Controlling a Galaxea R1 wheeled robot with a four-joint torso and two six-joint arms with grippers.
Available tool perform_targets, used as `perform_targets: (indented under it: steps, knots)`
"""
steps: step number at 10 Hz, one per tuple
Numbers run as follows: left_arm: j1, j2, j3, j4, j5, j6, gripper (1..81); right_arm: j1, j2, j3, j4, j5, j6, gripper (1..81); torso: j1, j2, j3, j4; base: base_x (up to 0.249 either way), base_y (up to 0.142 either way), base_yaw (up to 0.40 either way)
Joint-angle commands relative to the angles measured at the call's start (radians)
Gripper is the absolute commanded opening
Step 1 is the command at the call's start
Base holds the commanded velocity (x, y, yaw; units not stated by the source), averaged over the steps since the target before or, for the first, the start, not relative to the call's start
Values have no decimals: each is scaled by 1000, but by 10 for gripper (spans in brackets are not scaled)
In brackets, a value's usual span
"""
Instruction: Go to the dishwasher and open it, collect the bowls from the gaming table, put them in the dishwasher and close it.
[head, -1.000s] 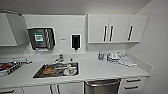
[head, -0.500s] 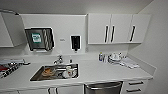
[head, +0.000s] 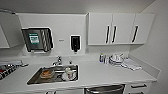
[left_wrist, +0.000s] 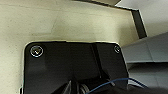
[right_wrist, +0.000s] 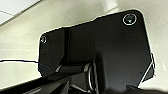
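Sink (head: 33, 78) is set into the white bench (head: 100, 73) toward its left end, steel basin, loaded: a brownish round dish (head: 47, 73) on the left side, whitish cups or bowls (head: 68, 73) on the right side. Can't separate individual pieces. Faucet (head: 58, 60) stands at the sink's back edge.

Back right corner of the bench: a cluster of stacked white dishware (head: 115, 59), small bottles (head: 103, 58) just beside it, folded cloth or paper (head: 131, 64) near the right edge. Far left end of the bench: something dark and patterned (head: 6, 70), cut off, can't identify.

Dishwasher (head: 105, 89): under the bench's front edge, right of the sink. Dark steel-looking top strip with a curved bar along it; the rest is cut off at the bottom of the head view, so door state can't be read. White drawers with dark handles (head: 138, 86) sit just to its right.

Wall: paper towel dispenser (head: 37, 39) above the sink, black soap dispenser (head: 75, 43) next to it, three white upper cabinets (head: 120, 28) with dark vertical handles.

Wrist views: dark robot plate over pale floor. Fingers on either arm — cannot tell whether released or clenched.
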Motion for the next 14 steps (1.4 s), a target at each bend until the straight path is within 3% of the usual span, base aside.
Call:
perform_targets:
  steps: [1, 6, 14]
  knots:
    - [-59, -16, 10, 9, 45, 2, 811, 58, -9, 10, 3, -53, -2, 811, 0, 0, 0, 0, 112, 0, 0]
    - [-59, -13, 9, 9, 45, 2, 811, 58, -9, 7, 3, -53, 0, 811, 0, 0, 0, 0, 96, 0, 0]
    - [-59, -16, 10, -4, 43, 0, 811, 56, -3, 3, 9, -51, 1, 811, 1, 1, 0, 0, 0, 0, 0]
